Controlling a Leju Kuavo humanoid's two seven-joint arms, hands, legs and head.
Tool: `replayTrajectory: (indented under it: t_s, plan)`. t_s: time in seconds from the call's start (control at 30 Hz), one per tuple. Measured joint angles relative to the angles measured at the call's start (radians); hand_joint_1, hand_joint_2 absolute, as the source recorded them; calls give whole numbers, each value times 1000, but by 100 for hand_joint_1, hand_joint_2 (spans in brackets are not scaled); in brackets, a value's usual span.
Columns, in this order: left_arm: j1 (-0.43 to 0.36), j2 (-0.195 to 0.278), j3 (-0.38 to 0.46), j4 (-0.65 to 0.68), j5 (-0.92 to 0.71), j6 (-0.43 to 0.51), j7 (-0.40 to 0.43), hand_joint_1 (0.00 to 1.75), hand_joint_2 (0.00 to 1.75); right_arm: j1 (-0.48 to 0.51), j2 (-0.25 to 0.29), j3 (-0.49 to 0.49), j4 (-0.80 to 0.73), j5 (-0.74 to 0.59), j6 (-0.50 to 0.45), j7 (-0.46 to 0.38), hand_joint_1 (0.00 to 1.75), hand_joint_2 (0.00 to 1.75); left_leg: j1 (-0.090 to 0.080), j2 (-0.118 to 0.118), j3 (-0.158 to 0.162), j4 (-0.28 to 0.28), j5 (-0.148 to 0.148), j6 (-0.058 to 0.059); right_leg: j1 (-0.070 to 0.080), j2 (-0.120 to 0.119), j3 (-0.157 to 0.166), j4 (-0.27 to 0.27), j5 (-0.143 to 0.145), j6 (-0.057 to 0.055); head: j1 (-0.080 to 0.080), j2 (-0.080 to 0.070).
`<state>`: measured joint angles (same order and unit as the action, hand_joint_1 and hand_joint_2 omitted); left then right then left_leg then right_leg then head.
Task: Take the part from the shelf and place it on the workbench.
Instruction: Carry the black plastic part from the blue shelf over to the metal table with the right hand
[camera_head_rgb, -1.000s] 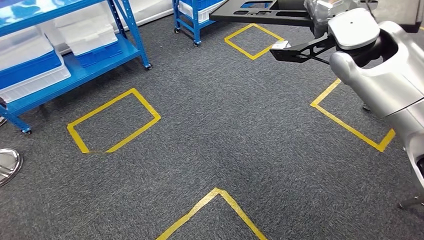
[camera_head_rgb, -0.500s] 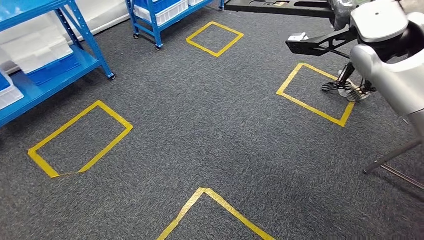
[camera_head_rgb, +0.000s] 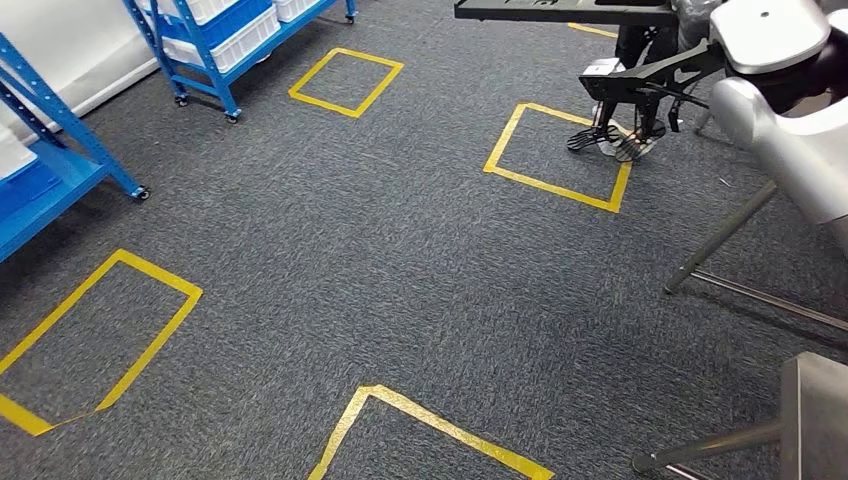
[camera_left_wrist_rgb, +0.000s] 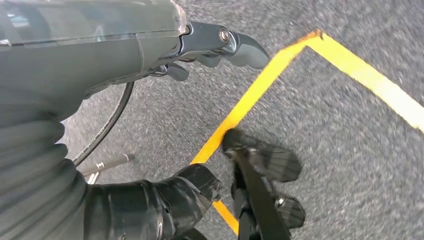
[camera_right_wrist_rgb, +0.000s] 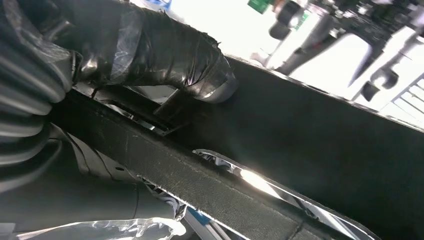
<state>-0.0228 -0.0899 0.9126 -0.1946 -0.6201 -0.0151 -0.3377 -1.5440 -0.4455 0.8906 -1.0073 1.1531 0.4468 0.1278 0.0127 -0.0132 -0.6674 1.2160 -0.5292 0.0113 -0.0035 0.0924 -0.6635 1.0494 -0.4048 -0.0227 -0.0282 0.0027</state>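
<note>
The part is a large flat black panel (camera_head_rgb: 560, 10) carried at the top of the head view, with a black strut (camera_head_rgb: 650, 72) bearing a white label below it. My silver right arm (camera_head_rgb: 790, 110) reaches up to it from the right. In the right wrist view my right hand (camera_right_wrist_rgb: 100, 60) grips the panel's edge (camera_right_wrist_rgb: 320, 150), its tape-wrapped thumb (camera_right_wrist_rgb: 170, 55) pressed on the black surface. My left hand (camera_left_wrist_rgb: 200, 100) hangs over the carpet with its thumb (camera_left_wrist_rgb: 235, 42) and fingers (camera_left_wrist_rgb: 190, 192) apart, holding nothing.
Blue shelves with white bins stand at the far left (camera_head_rgb: 60, 170) and top left (camera_head_rgb: 220, 40). Yellow tape squares (camera_head_rgb: 555, 155) mark the grey carpet. A steel table corner (camera_head_rgb: 815, 420) and slanted metal legs (camera_head_rgb: 720, 235) are at the right. Dark stand feet (camera_head_rgb: 610, 140) rest in one square, at its right edge.
The camera has turned right, so shelves and tape squares slid left and a steel table came into view at the lower right. My right hand still holds the panel.
</note>
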Motion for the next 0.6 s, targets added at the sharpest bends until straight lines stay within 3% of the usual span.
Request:
replayTrajectory:
  t_s: [0.07,0.1,0.13,0.2,0.23,0.27,0.33,0.4,0.43,0.47,0.53,0.6]
  plan:
    - [0,2,3,0,-6,-1,0,0,175,-4,-6,4,0,0,5,-4,175,175,0,-59,40,-114,62,22,0,26,-1,1,0,1,1,0]
    - [0,3,5,0,-8,-2,0,0,175,-6,-9,7,-1,0,7,-6,175,175,-1,-81,55,-149,72,29,-3,38,-4,1,2,5,0,0]
    - [0,4,6,0,-10,-2,0,0,175,-7,-14,10,-2,-1,8,-9,175,175,-2,-89,63,-164,71,33,-8,51,-8,-1,5,10,0,0]
    - [-2,4,9,0,-12,-3,0,0,175,-7,-25,14,-4,-2,10,-13,175,175,-4,-61,77,-189,72,33,-13,74,-12,-7,12,22,-2,0]
    - [-2,4,9,0,-13,-3,0,0,175,-7,-31,14,-5,-3,11,-14,175,175,-3,-45,86,-202,77,32,-11,61,-16,-2,8,27,-1,0]
    - [-2,4,9,-1,-15,-3,0,0,175,-9,-36,14,-6,-3,11,-14,175,175,0,-27,94,-216,82,32,-8,32,-27,19,-6,30,0,0]
    - [-1,4,10,-1,-19,-3,0,0,175,-14,-41,16,-8,-8,11,-14,175,175,0,5,104,-228,84,34,-5,-46,-73,116,-59,37,2,0]
    - [0,4,10,-1,-24,-4,0,0,175,-14,-42,21,-9,-17,12,-14,175,175,-2,37,107,-225,78,34,-15,-80,-124,226,-102,46,2,0]
    - [-1,4,11,-1,-26,-5,0,0,175,-13,-44,24,-9,-20,14,-14,175,175,-2,53,108,-222,73,32,-21,-87,-132,243,-101,51,2,0]
    - [-1,4,12,-1,-28,-7,0,0,175,-13,-46,27,-10,-21,16,-14,175,175,-2,68,109,-217,68,30,-27,-94,-119,223,-83,56,2,0]
    - [-1,5,15,-1,-29,-9,0,0,175,-17,-49,29,-11,-21,18,-13,175,175,-1,94,110,-203,53,19,-33,-125,-54,106,-31,62,2,0]
    - [-1,7,17,-1,-30,-11,0,0,175,-23,-50,30,-15,-21,19,-13,175,175,-5,115,111,-187,37,5,-27,-157,-8,24,-11,56,1,0]
